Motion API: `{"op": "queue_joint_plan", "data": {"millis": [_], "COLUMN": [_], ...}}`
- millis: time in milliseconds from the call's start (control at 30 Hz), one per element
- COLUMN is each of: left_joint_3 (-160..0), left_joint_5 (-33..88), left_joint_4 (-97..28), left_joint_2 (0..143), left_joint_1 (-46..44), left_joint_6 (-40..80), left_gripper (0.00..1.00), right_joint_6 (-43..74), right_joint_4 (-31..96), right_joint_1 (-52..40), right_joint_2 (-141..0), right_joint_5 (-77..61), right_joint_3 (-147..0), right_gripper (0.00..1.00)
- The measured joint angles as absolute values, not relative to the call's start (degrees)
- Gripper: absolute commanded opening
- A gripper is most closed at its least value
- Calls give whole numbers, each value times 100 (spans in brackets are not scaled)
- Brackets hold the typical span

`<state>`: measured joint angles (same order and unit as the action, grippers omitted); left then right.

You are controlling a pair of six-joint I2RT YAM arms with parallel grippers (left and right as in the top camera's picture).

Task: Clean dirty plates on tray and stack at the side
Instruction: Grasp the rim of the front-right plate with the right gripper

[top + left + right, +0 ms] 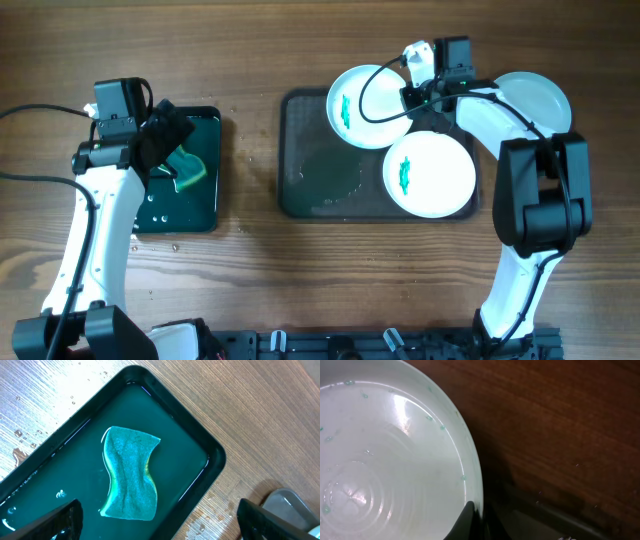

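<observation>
Overhead, the right fingers [410,92] sit at the upper plate [362,105] on the tray [310,170]; only the wrist view shows them shut on its rim. A second plate [430,172] lies on the tray, and a white plate [535,98] beside it on the desk [250,300]. The left fingers [159,522] gape over the sponge [130,475] in the black tray [215,455].

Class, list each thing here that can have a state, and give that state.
Left gripper: open, above the sponge.
Right gripper: shut on the rear plate's rim.
Rear plate: smeared, overhanging the tray's rear rim.
Front plate: smeared, on the tray.
Side plate: no smear showing, off the tray.
Sponge: lying in green water.
</observation>
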<state>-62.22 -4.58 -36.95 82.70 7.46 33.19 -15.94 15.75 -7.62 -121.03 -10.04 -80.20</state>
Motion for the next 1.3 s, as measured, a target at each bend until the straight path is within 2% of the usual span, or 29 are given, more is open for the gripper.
{"op": "queue_joint_plan", "data": {"millis": [267, 467, 533, 633, 800, 933, 1233, 1300], "left_joint_3": [-6222, -6219, -6208, -6193, -6141, -6121, -6121, -6121], "left_joint_5": [-458, -458, -458, -458, -473, -482, -484, -484], "left_joint_4": [-3699, -3876, -3817, -3669, -3516, -3454, -3011, -2921], "left_joint_2": [8270, 8320, 8412, 8713, 9277, 9334, 10044, 10162], "left_joint_1": [746, 746, 749, 749, 749, 746, 746, 746], "left_joint_6": [3323, 3323, 3321, 3321, 3312, 3310, 3330, 3330], "left_gripper": [86, 88, 94, 96, 96, 92, 93, 88], "right_joint_6": [-1280, -913, -864, -790, -753, -753, -753, -753], "right_joint_4": [2724, 3780, 3793, 3769, 3415, 3277, 2919, 2912], "right_joint_1": [-1444, -1863, -1861, -1861, -1861, -1861, -1861, -1861], "right_joint_2": [-11598, -11489, -11489, -11489, -11489, -11489, -11489, -11489], "right_joint_5": [-996, -991, -991, -1007, -1236, -1343, -1391, -1391], "right_joint_3": [-8014, -7961, -7891, -7749, -7725, -7725, -7618, -7592], "right_gripper": [4, 4, 10, 22, 29, 28, 30, 30]}}
